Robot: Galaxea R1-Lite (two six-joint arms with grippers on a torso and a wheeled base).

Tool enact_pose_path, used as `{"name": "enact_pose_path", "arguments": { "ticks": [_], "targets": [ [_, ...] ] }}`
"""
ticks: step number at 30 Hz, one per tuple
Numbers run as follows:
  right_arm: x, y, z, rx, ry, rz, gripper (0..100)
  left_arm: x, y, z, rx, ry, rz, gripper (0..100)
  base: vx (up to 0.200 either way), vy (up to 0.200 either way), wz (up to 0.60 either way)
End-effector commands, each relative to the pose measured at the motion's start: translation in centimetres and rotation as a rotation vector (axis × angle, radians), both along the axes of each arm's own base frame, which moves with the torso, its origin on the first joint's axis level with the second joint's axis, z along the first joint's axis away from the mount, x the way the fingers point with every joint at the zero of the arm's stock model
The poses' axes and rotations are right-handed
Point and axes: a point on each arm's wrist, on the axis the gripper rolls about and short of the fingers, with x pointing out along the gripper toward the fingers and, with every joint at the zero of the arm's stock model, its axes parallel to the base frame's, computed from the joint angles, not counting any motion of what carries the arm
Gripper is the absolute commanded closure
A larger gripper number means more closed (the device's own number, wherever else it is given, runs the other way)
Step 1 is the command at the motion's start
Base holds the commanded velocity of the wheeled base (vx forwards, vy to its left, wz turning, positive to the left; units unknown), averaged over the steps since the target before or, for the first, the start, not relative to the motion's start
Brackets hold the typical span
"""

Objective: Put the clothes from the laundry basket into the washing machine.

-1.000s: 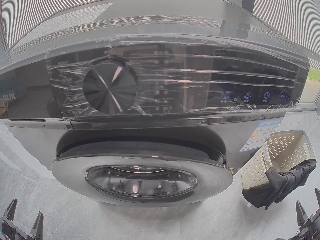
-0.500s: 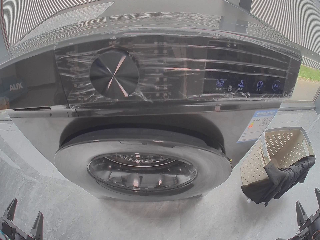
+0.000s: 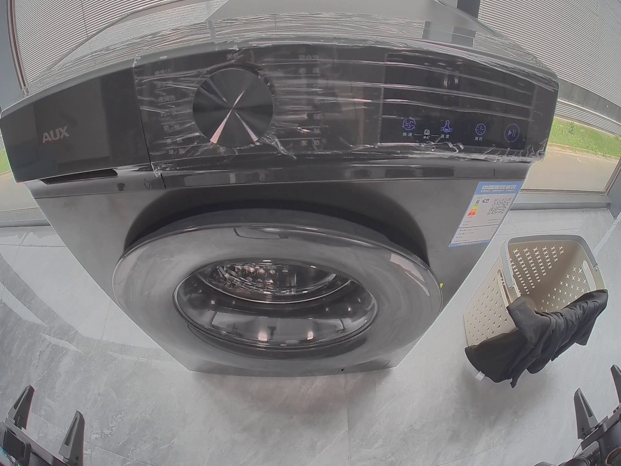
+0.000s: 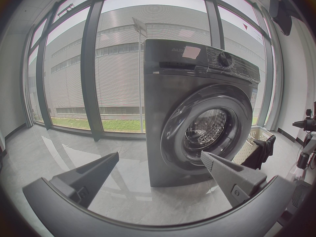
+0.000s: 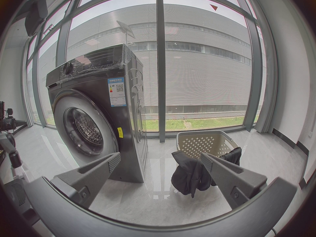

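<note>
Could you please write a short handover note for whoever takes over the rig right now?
Left gripper: fingers open, empty, low in front of the washing machine, toward its left side.
Right gripper: fingers open, empty, low near the laundry basket.
Things: the machine's door is shut. The basket stands on the floor to the machine's right, with a black garment draped over its front rim.
Done: nothing yet.
Left: open the door, pick up the garment, put it inside.
</note>
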Motion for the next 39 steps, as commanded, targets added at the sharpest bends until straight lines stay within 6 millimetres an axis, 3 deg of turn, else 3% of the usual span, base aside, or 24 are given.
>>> {"name": "enact_pose_path", "arguments": {
  "ticks": [1, 5, 39],
  "targets": [
    [0.07, 0.0, -0.51, 0.0, 0.009, 0.0, 0, 0.0, 0.0, -0.53, 0.0, 0.0, 0.0, 0, 0.0, 0.2, 0.0],
    [0.05, 0.0, -0.51, 0.0, 0.008, 0.0, 0, 0.0, 0.0, -0.53, 0.003, 0.0, 0.003, 0, 0.0, 0.2, 0.0],
    [0.02, 0.02, -0.52, -0.016, 0.008, 0.002, 0, 0.0, 0.01, -0.53, 0.004, 0.0, 0.008, 0, -0.018, 0.0, 0.0]
  ]
}}
